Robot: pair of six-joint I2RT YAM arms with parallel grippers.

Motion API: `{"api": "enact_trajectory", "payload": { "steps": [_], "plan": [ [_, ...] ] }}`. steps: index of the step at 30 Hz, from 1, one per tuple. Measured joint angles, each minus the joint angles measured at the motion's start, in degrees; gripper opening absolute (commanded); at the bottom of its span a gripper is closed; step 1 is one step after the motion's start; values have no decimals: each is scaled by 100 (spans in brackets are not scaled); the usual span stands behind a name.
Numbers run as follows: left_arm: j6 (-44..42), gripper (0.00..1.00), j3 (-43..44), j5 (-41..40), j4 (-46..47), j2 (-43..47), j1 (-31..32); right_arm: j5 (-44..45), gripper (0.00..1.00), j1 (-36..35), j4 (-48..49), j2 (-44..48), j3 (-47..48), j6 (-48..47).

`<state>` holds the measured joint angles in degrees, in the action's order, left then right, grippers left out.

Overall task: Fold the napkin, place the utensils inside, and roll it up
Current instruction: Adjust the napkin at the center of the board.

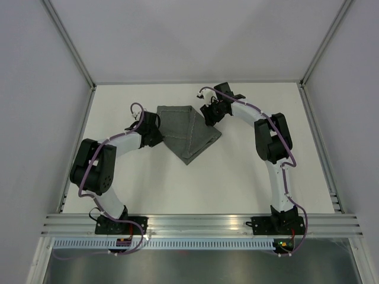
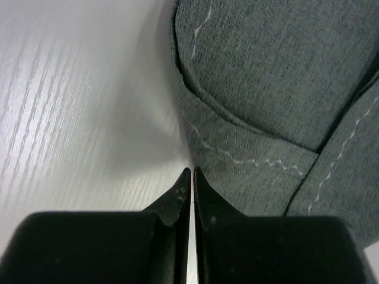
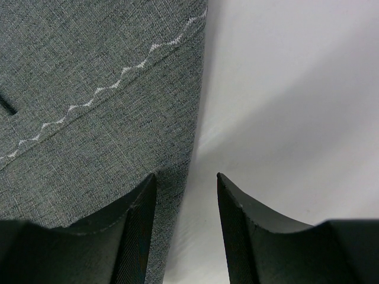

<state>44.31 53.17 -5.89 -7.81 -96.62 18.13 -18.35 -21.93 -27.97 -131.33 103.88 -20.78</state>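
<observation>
The left gripper (image 2: 193, 173) is moving, closed, napkin (image 2: 266, 77) just ahead-right of its tips — the right gripper (image 3: 186, 175), jaws parted, is straddling its edge.

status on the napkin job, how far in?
Done: the napkin lies partly folded, with layers overlapping.
In hand: the left gripper is shut at its left edge, and I cannot tell whether cloth is pinched. The right gripper is open, straddling the opposite edge.
Left: finish the fold, add the utensils (none in view), roll it up.
</observation>
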Motion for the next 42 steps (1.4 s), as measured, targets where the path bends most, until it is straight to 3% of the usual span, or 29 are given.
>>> {"api": "enact_trajectory", "payload": {
  "steps": [10,29,38,42],
  "plan": [
    [-33,7,839,212,-35,-944,-76,92,50,9,223,254,-579,162],
    [-688,16,2894,977,-702,-2354,-76,155,49,9,280,1766,-2761,879],
    [-905,28,3228,1340,-813,-2538,-76,192,50,11,103,2114,-3119,988],
    [-1021,38,3268,1408,-833,-2538,-76,243,50,50,72,2203,-3136,1010]
  ]
}}
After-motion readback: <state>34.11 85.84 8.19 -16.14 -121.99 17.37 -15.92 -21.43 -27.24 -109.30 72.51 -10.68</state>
